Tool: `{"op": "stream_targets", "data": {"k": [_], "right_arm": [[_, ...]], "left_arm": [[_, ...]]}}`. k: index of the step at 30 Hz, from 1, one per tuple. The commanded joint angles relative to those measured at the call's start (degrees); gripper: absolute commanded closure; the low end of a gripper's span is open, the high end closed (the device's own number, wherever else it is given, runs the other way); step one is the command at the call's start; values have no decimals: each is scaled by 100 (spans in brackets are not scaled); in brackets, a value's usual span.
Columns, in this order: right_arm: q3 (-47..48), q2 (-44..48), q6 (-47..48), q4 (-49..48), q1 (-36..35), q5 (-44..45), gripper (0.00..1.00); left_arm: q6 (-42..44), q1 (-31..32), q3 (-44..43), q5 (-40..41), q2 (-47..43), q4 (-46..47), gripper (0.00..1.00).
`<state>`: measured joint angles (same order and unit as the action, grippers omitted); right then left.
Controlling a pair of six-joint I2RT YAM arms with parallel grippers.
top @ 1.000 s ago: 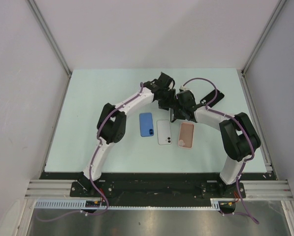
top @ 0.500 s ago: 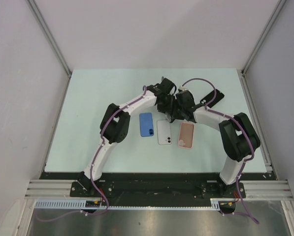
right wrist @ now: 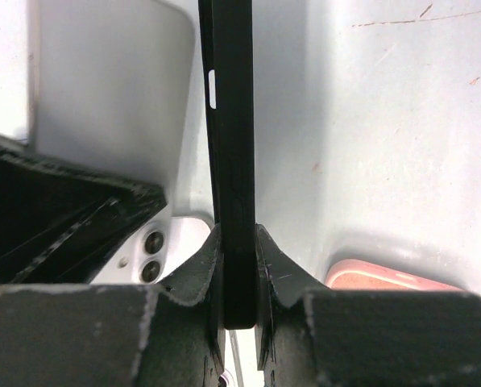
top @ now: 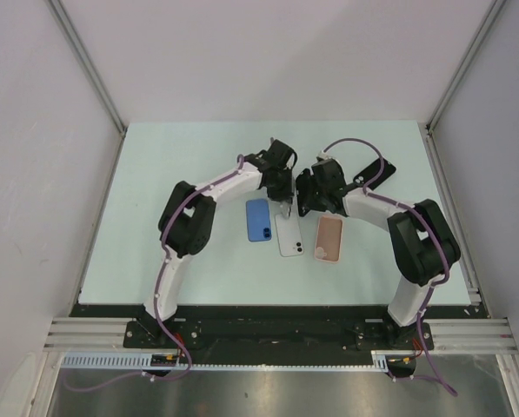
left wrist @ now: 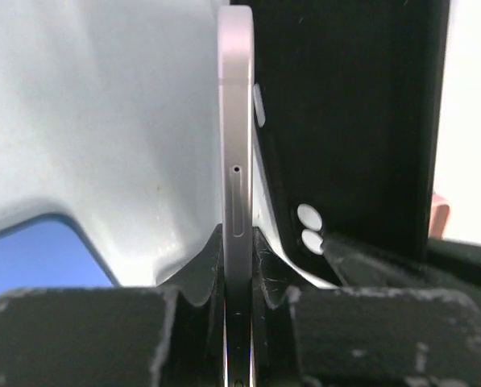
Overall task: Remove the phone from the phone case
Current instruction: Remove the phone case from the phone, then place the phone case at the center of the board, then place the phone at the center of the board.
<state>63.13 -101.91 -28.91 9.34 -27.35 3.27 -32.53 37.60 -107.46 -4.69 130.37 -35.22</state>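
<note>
Jaws of the left gripper (left wrist: 236,270) pinch the silver phone (left wrist: 235,145) by its thin edge, upright between the pads. The right gripper (right wrist: 238,262) clamps the black phone case (right wrist: 228,121) edge-on, just beside the phone; whether they touch is unclear.

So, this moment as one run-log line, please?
left gripper: shut on phone | right gripper: shut on phone case | phone edge: bare
</note>
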Motion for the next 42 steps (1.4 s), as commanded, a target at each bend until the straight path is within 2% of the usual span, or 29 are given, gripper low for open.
{"op": "stream_targets", "data": {"k": [1, 6, 8, 9, 12, 14, 18, 19, 20, 21, 22, 23, 25, 26, 27, 29, 30, 32, 33, 34, 37, 38, 39, 42], "right_arm": [[191, 391, 60, -73, 194, 25, 100], [-90, 602, -10, -222, 669, -256, 100], [-169, 637, -97, -476, 1002, -685, 100], [-187, 620, -133, -712, 1117, -818, 100], [-179, 322, -422, -1502, 1556, -1501, 100], [-65, -73, -755, -1794, 1828, -2020, 100], [155, -619, -1064, -2200, 2032, -2357, 98], [199, -681, -1056, -2191, 2058, -2374, 92], [260, -768, -1082, -2183, 2076, -2383, 76], [287, -787, -1082, -2113, 2111, -2357, 65], [287, -787, -1082, -2051, 2137, -2314, 47], [305, -778, -1073, -1990, 2146, -2191, 42], [331, -673, -1021, -1595, 2199, -1972, 31], [375, -629, -1003, -1402, 2217, -1692, 30], [384, -481, -994, -1043, 2252, -1567, 29], [384, -296, -959, -647, 2313, -1156, 25], [384, -86, -933, -305, 2331, -996, 24], [375, 161, -863, 100, 2349, -549, 22], [375, 284, -801, 207, 2349, -451, 22], [384, 520, -810, 313, 2349, -171, 22], [375, 1021, -818, 708, 2314, 225, 20], [375, 1163, -810, 909, 2287, 340, 6], [375, 1278, -792, 1007, 2261, 428, 3], [340, 1735, -853, 1446, 2164, 806, 2]], "left_arm": [[-235, -384, 523, -672, -1116, 900, 100], [-517, -921, 1236, -1664, -1558, 1737, 100], [-578, -1123, 1341, -1990, -1541, 2071, 100], [-631, -1193, 1368, -2166, -1514, 2150, 100], [-1017, -1335, 1763, -2605, -1409, 3273, 100], [-1097, -1352, 1440, -2721, -1024, 3496, 100], [-1273, -1361, 719, -2967, -216, 3661, 100], [-1308, -1352, 552, -3002, -126, 3698, 99], [-1352, -1352, 481, -2985, -65, 3724, 98], [-1378, -1344, 393, -2994, 84, 3733, 95], [-1422, -1343, 210, -3072, 164, 3707, 94], [-1422, -1335, 103, -3091, 243, 3663, 91], [-1335, -1309, -177, -3047, 463, 3383, 74], [-1282, -1300, -266, -3021, 524, 3277, 67], [-1195, -1256, -345, -2942, 621, 2998, 50], [-1036, -1247, -486, -2740, 674, 2715, 37], [-1036, -1238, -478, -2704, 683, 2618, 26], [-1009, -1229, -460, -2460, 674, 2460, 15], [-983, -1203, -477, -2284, 631, 2189, 3], [-870, -1177, -539, -2134, 596, 2004, 0], [-440, -1124, -1002, -1502, 560, 994, 0], [-316, -1106, -1136, -1256, 551, 382, 0], [-202, -1097, -1215, -784, 490, 141, 0], [80, -1036, -674, 376, -193, -170, 0]]}}
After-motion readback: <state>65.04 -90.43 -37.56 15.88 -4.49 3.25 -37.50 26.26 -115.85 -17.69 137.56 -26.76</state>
